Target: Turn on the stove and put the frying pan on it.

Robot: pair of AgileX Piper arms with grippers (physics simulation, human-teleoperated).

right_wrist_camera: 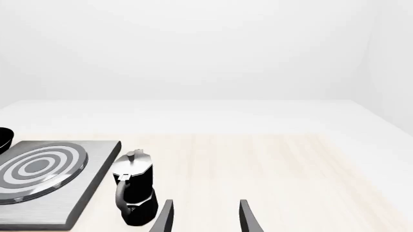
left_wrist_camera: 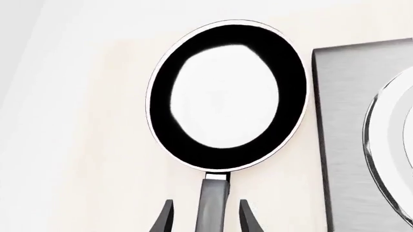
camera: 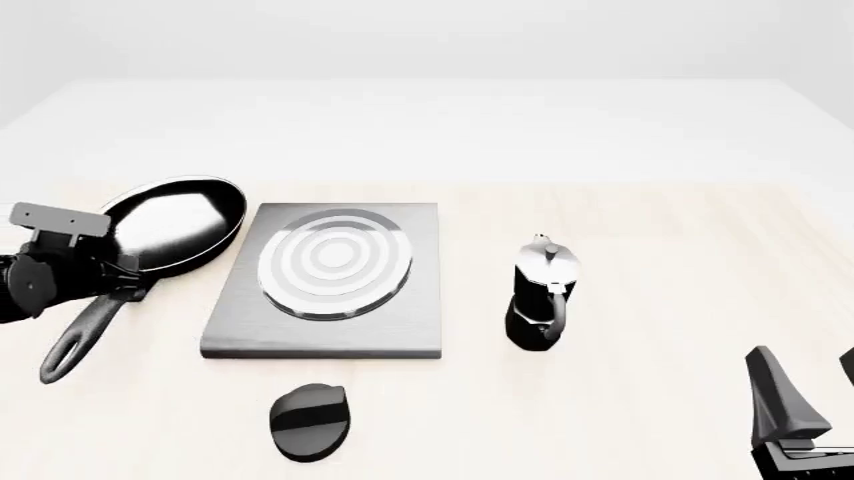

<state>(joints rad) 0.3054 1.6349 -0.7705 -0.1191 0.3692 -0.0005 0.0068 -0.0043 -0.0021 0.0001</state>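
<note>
Left wrist view: my left claw (left_wrist_camera: 206, 217) is spread, one finger on each side of the frying pan (left_wrist_camera: 227, 95) handle, not pinching yet; pan lies on the table (left_wrist_camera: 77, 145) just beside the stove (left_wrist_camera: 361, 135).

Front view: pan left of the stove, handle pointing back toward me; knob (camera: 310, 422) sits on the near side of the slab, untouched as far as I can judge; moka pot (camera: 541, 296) stands right of the stove.

Right wrist view: right claw (right_wrist_camera: 205, 217) spread, holding nothing, near the moka pot.

Step in hand: grasping the handle; next I close, lift, carry over the rings; knob is reachable by the right claw.
</note>
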